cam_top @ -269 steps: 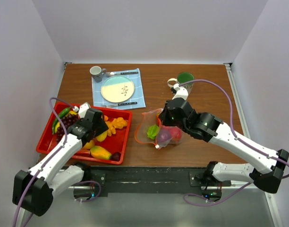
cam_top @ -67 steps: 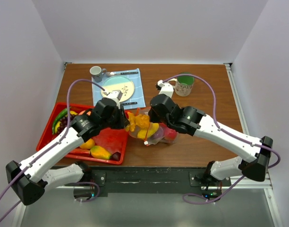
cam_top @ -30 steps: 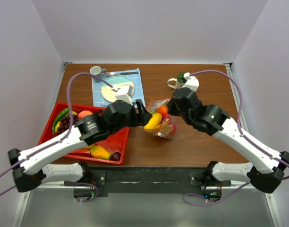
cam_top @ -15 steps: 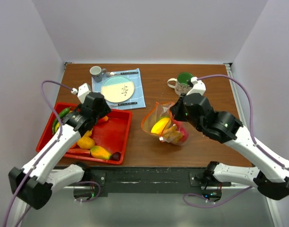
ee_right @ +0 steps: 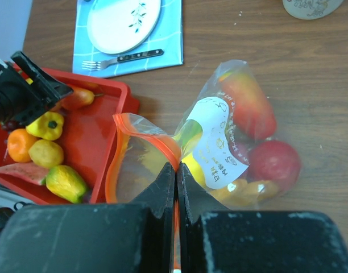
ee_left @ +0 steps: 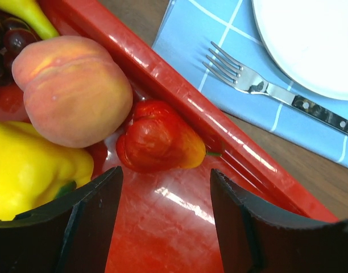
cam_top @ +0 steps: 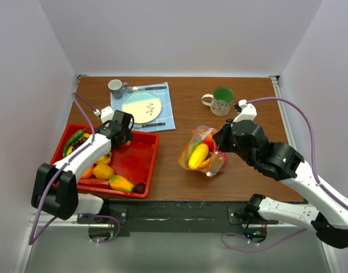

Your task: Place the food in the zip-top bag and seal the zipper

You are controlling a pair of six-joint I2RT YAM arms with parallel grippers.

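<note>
Nearest you, the red tray (cam_top: 135, 164) lies along the near left edge of the table (cam_top: 188, 102), and its right half is bare floor with room to work. One mango (cam_top: 121, 183) sits at the tray's near rim and one green chili (cam_top: 74, 136) at its far left. You have roughly ten pieces of food in the tray, some overlapped. Your left gripper (ee_left: 165, 222) hangs over the tray's far right corner, jaws wide and empty. One red fruit (ee_left: 160, 142) lies just ahead of them against the far rim, with one peach (ee_left: 71, 91) beside it and one yellow pepper (ee_left: 32, 170) close by. A narrow strip of bare wood separates the tray from the zip-top bag (cam_top: 201, 154) at mid-table. Your right gripper (ee_right: 175, 179) is pinched tight on the zipper (ee_right: 114, 165), and the bag's mouth gapes toward the tray. You can make out at least five pieces inside, though not an exact count. Past the bag, open wood runs to one green-lined mug (cam_top: 220, 101). At the far left are one blue cloth (cam_top: 165, 116), one plate (cam_top: 143, 107), one fork (ee_left: 265, 85) and one small grey cup (cam_top: 115, 86).
</note>
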